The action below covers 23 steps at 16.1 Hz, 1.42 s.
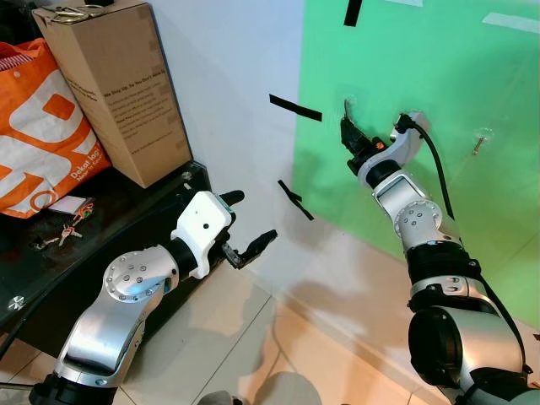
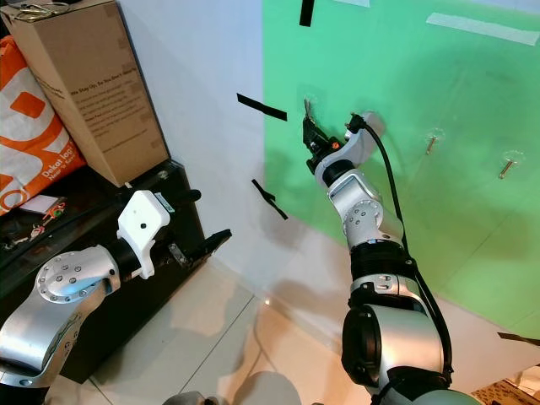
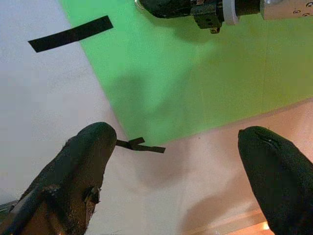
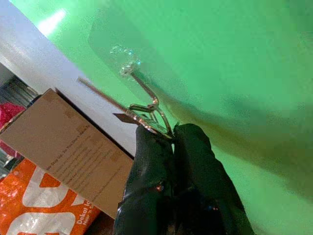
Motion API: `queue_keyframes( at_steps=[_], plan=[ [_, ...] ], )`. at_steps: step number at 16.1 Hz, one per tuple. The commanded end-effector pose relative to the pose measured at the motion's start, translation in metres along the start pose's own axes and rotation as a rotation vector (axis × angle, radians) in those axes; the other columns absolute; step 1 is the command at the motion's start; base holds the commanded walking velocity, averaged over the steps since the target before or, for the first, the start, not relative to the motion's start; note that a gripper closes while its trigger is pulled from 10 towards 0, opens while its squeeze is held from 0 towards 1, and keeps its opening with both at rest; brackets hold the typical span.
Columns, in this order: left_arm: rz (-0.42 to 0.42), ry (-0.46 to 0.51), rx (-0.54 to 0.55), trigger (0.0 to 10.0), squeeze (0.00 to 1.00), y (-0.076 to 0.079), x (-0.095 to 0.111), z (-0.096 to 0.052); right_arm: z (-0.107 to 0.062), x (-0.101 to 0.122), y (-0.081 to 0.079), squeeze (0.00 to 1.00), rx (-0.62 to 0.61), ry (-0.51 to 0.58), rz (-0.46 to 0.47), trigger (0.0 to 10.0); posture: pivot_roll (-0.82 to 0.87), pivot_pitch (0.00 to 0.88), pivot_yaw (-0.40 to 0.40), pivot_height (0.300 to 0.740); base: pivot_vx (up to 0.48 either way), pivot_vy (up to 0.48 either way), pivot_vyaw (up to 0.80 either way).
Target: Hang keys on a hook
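Thin silver key ring (image 4: pixel 149 116) pinched in closed right hand (image 4: pixel 171 132), arm raised at clear hook (image 4: pixel 128 66). Left hand (image 3: pixel 176 161) wide open, empty.

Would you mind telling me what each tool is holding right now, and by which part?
The right tool pinches a key ring by its lower edge, up at the wall hook. The left tool is open and holds nothing.
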<state>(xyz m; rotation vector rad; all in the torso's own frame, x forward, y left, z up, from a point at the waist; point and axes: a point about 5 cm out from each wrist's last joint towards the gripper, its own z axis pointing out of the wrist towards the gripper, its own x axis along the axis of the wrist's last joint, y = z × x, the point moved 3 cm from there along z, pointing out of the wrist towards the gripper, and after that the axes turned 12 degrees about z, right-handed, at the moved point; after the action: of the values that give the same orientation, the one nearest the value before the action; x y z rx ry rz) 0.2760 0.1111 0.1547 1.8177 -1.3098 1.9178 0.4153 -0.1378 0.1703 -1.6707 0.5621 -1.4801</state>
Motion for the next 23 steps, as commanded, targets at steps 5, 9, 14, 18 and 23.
queue_keyframes(
  at_steps=[5, 9, 14, 18, 23],
  plan=[
    [0.014, 0.0, -0.007, 10.0, 0.35, 0.0, 0.002, -0.001, -0.001, 0.0, 0.004, 0.0, -0.022, 0.004, -0.024, 10.0, 0.08, 0.0, 0.053, 0.74, 0.0, 0.0, 0.0],
    [0.015, 0.001, -0.005, 10.0, 0.34, 0.0, 0.002, -0.001, 0.0, 0.001, 0.003, 1.0, -0.021, 0.007, -0.029, 10.0, 0.08, 0.0, 0.052, 0.74, 0.0, 0.0, 0.0],
    [0.015, 0.003, -0.004, 10.0, 0.35, 0.0, 0.002, 0.0, 0.0, 0.001, 0.003, 1.0, -0.022, 0.01, -0.036, 10.0, 0.08, 0.0, 0.052, 0.74, 0.0, 0.0, 0.0],
    [0.014, 0.004, -0.003, 10.0, 0.35, 0.0, 0.003, 0.001, -0.003, -0.004, 0.008, 1.0, -0.034, 0.005, -0.035, 10.0, 0.08, 0.0, 0.051, 0.74, 0.0, 0.0, 0.0],
    [0.01, 0.004, -0.001, 10.0, 0.35, 0.0, 0.002, 0.003, -0.021, -0.027, 0.028, 1.0, -0.092, -0.028, -0.025, 10.0, 0.07, 0.0, 0.054, 0.74, 0.0, 0.0, 0.0]
  ],
)
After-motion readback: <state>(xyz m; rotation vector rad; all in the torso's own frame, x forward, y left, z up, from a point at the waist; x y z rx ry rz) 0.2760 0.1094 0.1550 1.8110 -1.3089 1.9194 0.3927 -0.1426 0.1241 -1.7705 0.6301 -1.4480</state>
